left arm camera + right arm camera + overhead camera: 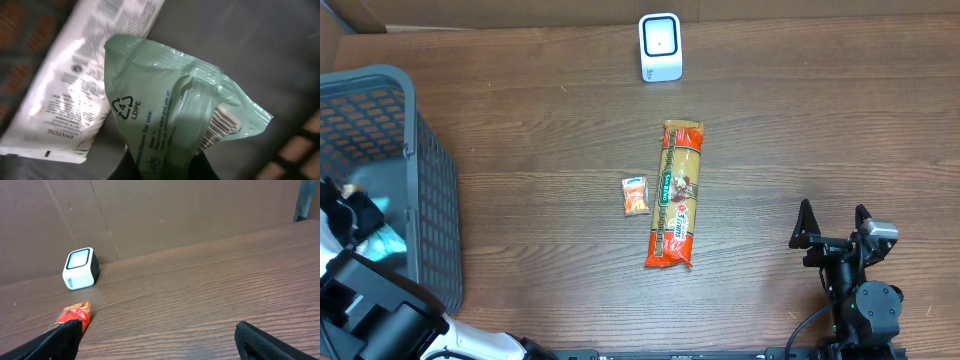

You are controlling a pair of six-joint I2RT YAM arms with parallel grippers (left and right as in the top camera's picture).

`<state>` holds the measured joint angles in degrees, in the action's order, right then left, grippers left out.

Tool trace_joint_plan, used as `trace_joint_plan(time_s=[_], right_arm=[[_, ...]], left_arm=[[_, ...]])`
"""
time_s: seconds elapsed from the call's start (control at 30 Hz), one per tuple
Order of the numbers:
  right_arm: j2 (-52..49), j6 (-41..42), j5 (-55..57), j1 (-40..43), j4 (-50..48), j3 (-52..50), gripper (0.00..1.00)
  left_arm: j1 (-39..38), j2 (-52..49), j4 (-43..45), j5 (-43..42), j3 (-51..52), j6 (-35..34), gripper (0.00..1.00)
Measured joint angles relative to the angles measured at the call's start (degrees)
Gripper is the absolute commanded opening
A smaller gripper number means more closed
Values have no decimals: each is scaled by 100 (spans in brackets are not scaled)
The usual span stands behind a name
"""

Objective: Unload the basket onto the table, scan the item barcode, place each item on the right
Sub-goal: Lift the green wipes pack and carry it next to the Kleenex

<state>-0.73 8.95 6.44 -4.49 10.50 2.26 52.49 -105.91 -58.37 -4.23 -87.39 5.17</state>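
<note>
The pale green pouch [170, 115] is soft, crinkly film, glossy where light catches its creases, printed with a recycling triangle, lines of instructions and a striped barcode [220, 125] near one sealed edge. It sits inside the grey basket [430, 180] at the left end of the table. The left gripper [167, 167] has its dark fingers pressed together on the pouch's lower end. Just beside the pouch lies a white tube [75, 100] covered in small grey print.

The basket is plastic lattice with tall walls. Beyond it the table [820, 120] is dark brown wood grain. At mid-table lies a long, narrow pasta packet [680, 195], clear with orange ends, and just left of it a small orange sachet [635, 195]. At the far edge stands a white scanner [660, 47], a rounded box with a pale window, backed by plain cardboard.

The left arm reaches down into the basket. The right gripper [832, 228] sits low at the near right, well apart from the goods, its black fingers spread wide and holding nothing.
</note>
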Motion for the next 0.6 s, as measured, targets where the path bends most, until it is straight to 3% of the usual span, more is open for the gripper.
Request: trace_joint_plan(time_s=[0.33, 0.6], right_arm=[[0, 0, 0, 0, -2, 0, 100], [0, 0, 0, 0, -2, 0, 100]], left_arm=[[-151, 0, -1379, -785, -1746, -72, 4], [-181, 332, -2159, -2103, -3637, -72, 4]])
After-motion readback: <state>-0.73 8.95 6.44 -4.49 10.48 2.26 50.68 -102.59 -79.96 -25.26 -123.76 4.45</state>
